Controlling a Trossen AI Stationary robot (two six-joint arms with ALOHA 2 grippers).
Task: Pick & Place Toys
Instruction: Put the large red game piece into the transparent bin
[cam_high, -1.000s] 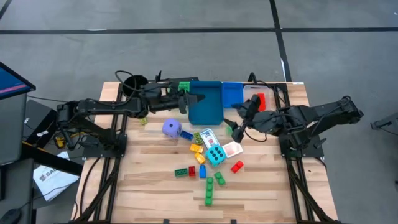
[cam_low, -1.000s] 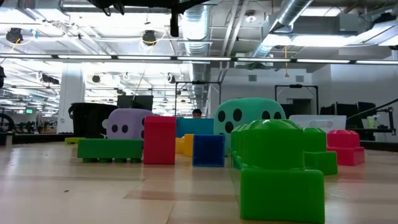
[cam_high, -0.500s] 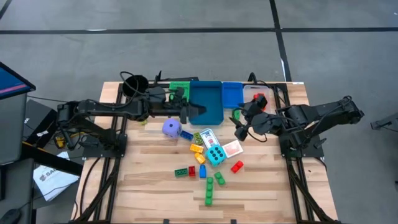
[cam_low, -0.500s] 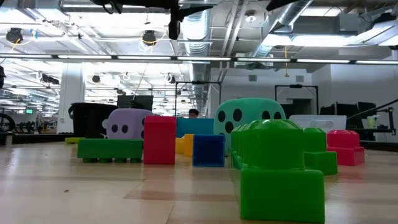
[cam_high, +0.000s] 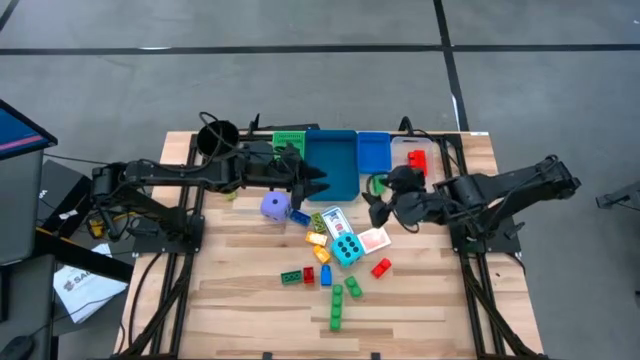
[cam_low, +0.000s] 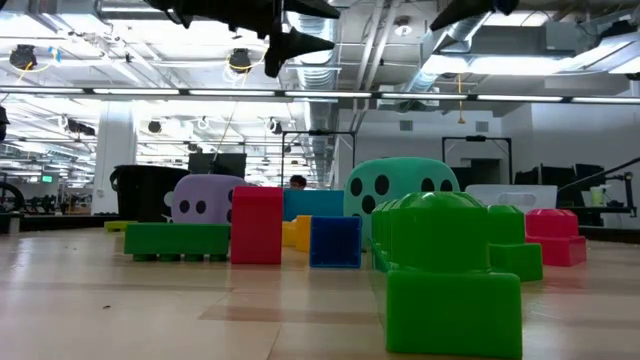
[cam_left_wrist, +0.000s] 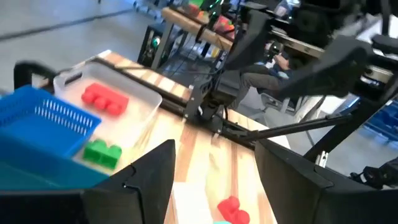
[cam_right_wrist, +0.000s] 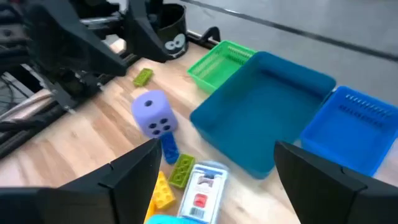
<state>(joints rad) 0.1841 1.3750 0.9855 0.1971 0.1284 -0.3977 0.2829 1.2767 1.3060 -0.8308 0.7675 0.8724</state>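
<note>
The toys lie in a heap at the table's middle: a purple die (cam_high: 276, 206), a cyan dotted die (cam_high: 346, 248), playing cards (cam_high: 333, 220) and red, green, yellow and blue bricks (cam_high: 340, 295). My left gripper (cam_high: 318, 182) hangs open and nearly level above the near left corner of the big blue bin (cam_high: 332, 165). The left wrist view shows nothing between this gripper's (cam_left_wrist: 214, 162) fingers. My right gripper (cam_high: 375, 208) hangs open above the table right of the heap, slanting down. The right wrist view shows this gripper (cam_right_wrist: 216, 155) holding nothing, with the purple die (cam_right_wrist: 152, 114) ahead of it.
Along the far edge stand a black cup (cam_high: 213, 135), a green bin (cam_high: 290, 140), the big blue bin, a small blue bin (cam_high: 372, 150) and a clear bin (cam_high: 415, 172). A red brick (cam_left_wrist: 104, 99) and a green brick (cam_left_wrist: 102, 152) lie at the clear bin. Bare wood lies near the front edge.
My left gripper has opened, rolled about its own axis and sunk a little over the big blue bin's near left corner. My right gripper has rolled and tipped further down, staying open. The toys on the table have kept still.
</note>
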